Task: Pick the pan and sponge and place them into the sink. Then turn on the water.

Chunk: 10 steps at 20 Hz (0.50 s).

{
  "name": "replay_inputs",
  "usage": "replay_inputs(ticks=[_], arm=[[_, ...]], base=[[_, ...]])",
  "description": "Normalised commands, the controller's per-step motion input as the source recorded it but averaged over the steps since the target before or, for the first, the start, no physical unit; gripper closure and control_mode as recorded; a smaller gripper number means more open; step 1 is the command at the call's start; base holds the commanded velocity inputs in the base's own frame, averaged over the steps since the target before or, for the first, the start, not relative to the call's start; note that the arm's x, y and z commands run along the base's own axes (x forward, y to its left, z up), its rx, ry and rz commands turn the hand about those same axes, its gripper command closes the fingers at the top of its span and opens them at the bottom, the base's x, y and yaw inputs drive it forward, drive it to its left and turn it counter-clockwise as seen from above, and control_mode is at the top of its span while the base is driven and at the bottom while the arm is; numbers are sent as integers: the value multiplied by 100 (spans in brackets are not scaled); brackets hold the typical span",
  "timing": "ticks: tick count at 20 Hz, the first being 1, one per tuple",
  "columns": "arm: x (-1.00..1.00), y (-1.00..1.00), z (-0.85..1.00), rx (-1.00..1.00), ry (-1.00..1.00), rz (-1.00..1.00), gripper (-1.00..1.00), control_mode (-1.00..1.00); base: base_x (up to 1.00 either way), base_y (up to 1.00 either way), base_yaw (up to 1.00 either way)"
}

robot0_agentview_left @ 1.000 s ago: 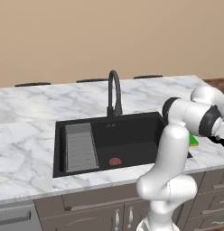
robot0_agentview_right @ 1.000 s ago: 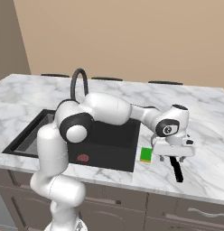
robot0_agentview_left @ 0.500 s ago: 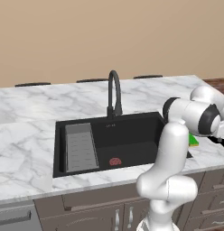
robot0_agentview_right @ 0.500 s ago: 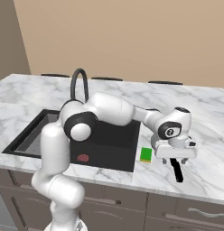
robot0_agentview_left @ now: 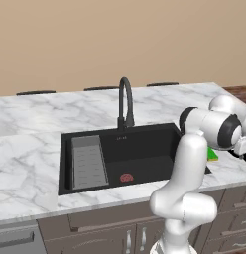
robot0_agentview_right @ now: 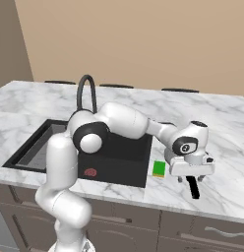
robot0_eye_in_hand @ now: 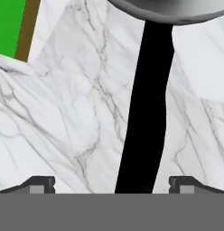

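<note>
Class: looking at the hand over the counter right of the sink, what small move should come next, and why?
Probably lower straight down and close. The gripper has its jaws wide open on either side of the pan's black handle, which lies on the marble counter, not yet gripped.

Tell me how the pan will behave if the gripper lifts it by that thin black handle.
The pan looks rigid metal, so it should not flex. Held by its long handle, the bowl end will probably sag or twist. The open gripper straddles the handle; its smooth surface may slip.
</note>
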Motion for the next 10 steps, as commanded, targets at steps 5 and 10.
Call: replay_inputs(ticks=[5,10], arm=[[0,-4,-15,0,0,3,-100,-100],[0,-9,-13,2,0,1,-100,-100]], base=[[0,0,0],[0,0,0]])
